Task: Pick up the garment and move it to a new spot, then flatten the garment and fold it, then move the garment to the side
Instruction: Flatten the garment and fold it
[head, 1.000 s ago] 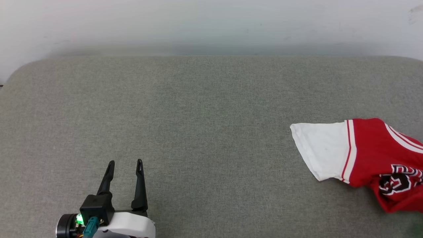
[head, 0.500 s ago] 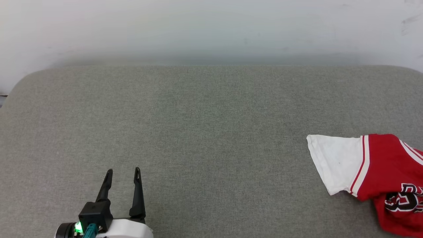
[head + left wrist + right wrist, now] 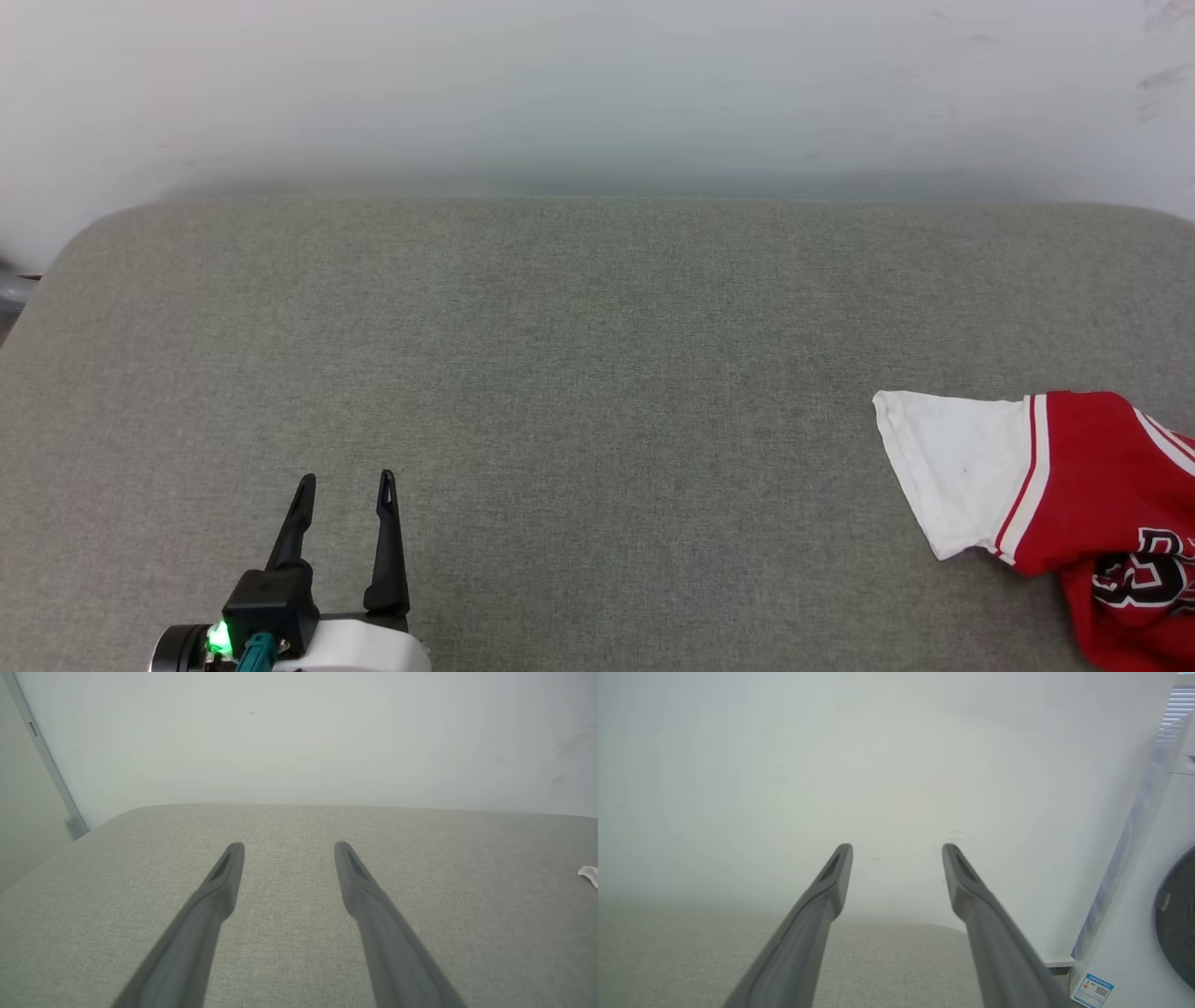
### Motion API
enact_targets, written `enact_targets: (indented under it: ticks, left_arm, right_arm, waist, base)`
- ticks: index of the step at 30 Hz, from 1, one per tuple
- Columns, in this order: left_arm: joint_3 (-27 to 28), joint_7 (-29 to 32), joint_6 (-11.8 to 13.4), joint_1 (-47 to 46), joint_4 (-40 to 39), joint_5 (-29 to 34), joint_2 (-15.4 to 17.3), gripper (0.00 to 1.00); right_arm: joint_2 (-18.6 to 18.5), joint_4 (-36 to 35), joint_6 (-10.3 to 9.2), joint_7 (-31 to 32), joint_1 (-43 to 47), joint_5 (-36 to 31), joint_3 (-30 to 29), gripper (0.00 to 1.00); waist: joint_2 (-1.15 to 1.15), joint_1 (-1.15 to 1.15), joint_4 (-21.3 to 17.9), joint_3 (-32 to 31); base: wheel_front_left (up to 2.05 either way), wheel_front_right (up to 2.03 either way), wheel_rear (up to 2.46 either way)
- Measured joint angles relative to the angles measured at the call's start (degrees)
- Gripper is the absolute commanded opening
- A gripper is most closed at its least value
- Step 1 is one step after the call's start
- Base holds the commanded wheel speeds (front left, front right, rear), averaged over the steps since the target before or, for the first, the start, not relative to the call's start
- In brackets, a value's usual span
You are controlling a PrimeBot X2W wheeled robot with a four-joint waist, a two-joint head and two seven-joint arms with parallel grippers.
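- The garment [image 3: 1083, 485] is showing black, white-outlined characters on its red front at the right edge of the head view. Folds and the picture's edge are cutting them off, so only what looks like a "3" is coming through.
- The white machine [image 3: 1134, 933] in the right wrist view is carrying a small label [image 3: 1092, 990] low on its front. A blue strip and a square code are showing, but the print is staying too small to read.

Garment [image 3: 1074, 485] red, white sleeve, striped trim, black lettering; cushion [image 3: 560, 373] grey weave.
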Motion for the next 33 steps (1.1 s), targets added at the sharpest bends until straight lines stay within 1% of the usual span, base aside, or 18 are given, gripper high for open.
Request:
enact_targets:
  ticks: [3, 6, 8, 14, 18, 20, 22, 26, 29, 33]
  left_arm:
    - [-0.49, 0.0, 0.19, 0.01, -0.87, 0.21, 0.02, 1.0]
    - [-1.0, 0.0, 0.57, -0.01, -1.53, 0.55, -0.01, 1.0]
    - [-1.16, 0.0, 0.58, -0.12, -1.86, 0.63, 0.0, 1.0]
    - [-1.8, 0.0, 0.76, -0.69, -2.32, 0.64, 0.0, 1.0]
    - [-2.79, 0.0, 1.09, -1.55, -2.46, 0.44, 0.0, 1.0]
    - [-3.39, 0.0, 1.3, -1.82, -2.57, 0.14, 0.0, 1.0]
    - [-3.81, 0.0, 1.54, -2.55, -2.59, -0.07, 0.01, 1.0]
    - [-4.81, 0.0, 1.65, -4.2, -2.65, -0.51, -0.02, 1.0]
    - [-5.3, 0.0, 1.77, -5.46, -2.59, -0.55, 0.0, 1.0]
    - [-5.67, 0.0, 2.1, -6.34, -2.56, -0.66, 0.0, 1.0]
  right_arm:
    - [-3.45, -3.46, 0.0, 5.68, -1.55, 1.54, 6.48, 1.0]
    - [-7.62, -5.24, 0.0, 11.66, -3.19, 3.94, 13.11, 1.0]
    - [-10.54, -5.53, 0.01, 15.95, -4.63, 6.36, 17.86, 1.0]
    - [-17.17, -5.05, 0.01, 30.62, -7.36, 14.38, 31.1, 1.0]
    - [-20.46, -3.11, 0.01, 40.51, -8.92, 20.69, 38.25, 1.0]
    - [-21.02, -1.65, 0.01, 44.3, -9.85, 24.27, 40.49, 1.0]
    - [-22.21, -0.01, 0.01, 47.64, -11.17, 25.4, 43.03, 1.0]
    - [-23.39, 3.72, 0.01, 50.67, -13.9, 26.86, 47.09, 1.0]
    - [-24.19, 6.71, 0.01, 51.07, -15.68, 26.3, 50.55, 1.0]
    - [-23.99, 10.56, -0.02, 50.56, -16.45, 27.48, 54.16, 1.0]
  waist:
    - [0.0, 0.0, 0.55, 0.14]
    - [0.0, 0.0, 1.13, 0.59]
    - [0.0, 0.0, 1.56, 1.03]
    - [0.0, 0.0, 2.73, 2.6]
    - [0.0, 0.01, 3.53, 4.0]
    - [0.0, 0.01, 3.98, 4.84]
    - [0.0, 0.01, 4.49, 5.8]
    - [0.0, 0.01, 5.66, 7.97]
    - [0.0, 0.01, 6.78, 9.52]
    - [0.0, 0.0, 8.16, 11.17]
  base:
    - [0.0, 0.0, 0.0]
    - [0.0, 0.0, 0.0]
    - [0.0, 0.0, 0.0]
    - [0.0, 0.0, 0.0]
    - [0.0, 0.0, 0.0]
    - [0.0, 0.0, 0.0]
    - [0.0, 0.0, 0.0]
    - [0.0, 0.0, 0.0]
    - [0.0, 0.0, 0.0]
    - [0.0, 0.0, 0.0]
